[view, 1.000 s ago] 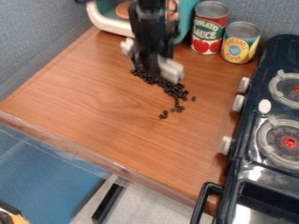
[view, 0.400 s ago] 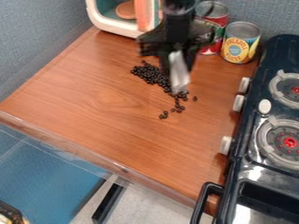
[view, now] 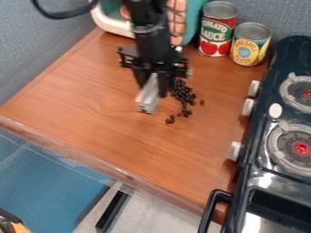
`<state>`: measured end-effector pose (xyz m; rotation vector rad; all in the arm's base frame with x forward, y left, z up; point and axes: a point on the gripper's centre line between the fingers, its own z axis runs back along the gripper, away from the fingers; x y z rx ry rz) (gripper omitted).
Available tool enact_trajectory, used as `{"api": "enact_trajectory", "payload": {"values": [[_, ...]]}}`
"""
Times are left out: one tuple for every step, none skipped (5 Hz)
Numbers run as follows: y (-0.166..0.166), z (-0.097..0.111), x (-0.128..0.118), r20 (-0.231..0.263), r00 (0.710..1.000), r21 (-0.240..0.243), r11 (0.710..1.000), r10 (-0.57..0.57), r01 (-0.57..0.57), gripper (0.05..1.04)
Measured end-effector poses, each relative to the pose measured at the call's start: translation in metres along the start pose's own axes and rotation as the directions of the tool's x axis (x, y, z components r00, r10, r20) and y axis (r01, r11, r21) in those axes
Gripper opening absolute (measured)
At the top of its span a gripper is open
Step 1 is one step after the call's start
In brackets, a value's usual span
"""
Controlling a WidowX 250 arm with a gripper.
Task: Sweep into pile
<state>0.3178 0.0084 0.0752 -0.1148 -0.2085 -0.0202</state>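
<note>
**Empty Gripper Beside Dark Beans on Wooden Desk**

The robot's gripper (view: 153, 92) hangs over the upper middle part of the wooden desk (view: 103, 132), its jaws partly open and empty. Its pale finger pads slant down toward the near left. Whether they touch the desk, I cannot tell.

The dark beans (view: 182, 93) lie on the desk just beside the gripper, on its right in the view. Most are bunched close together, and the upper part of the bunch runs up to the gripper, which may hide some of them. A thin trail leads from the bunch toward the near edge, ending in a few beans set slightly apart. One more bean lies alone to the right of the bunch.

At the back of the desk, a red can (view: 217, 29) and a yellow can (view: 249, 44) stand upright side by side. Left of them, partly behind the arm, is a teal and cream box (view: 115, 25). A black cable (view: 63, 14) loops in at the upper left. A toy stove (view: 258, 145) runs along the right side, with pale knobs (view: 248, 107) facing the desk and two burners (view: 302, 148) on top.
</note>
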Motion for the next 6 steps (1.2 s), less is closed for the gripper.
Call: {"api": "enact_trajectory", "payload": {"values": [[-0.001, -0.006, -0.008, 0.013, 0.968, -0.063, 0.966, -0.251, 0.251, 0.388], [-0.007, -0.007, -0.012, 0.052, 0.879, -0.11, 0.872, -0.474, 0.477, 0.388], [-0.011, -0.014, -0.026, 0.04, 0.748, -0.129, 0.739, -0.663, 0.662, 0.388], [-0.03, -0.023, -0.036, 0.042, 0.63, -0.139, 0.62, -0.775, 0.772, 0.388], [-0.041, -0.041, -0.039, -0.017, 0.641, -0.082, 0.64, -0.767, 0.764, 0.459], [-0.044, -0.063, -0.044, -0.149, 0.691, -0.033, 0.702, -0.707, 0.711, 0.773]]}}
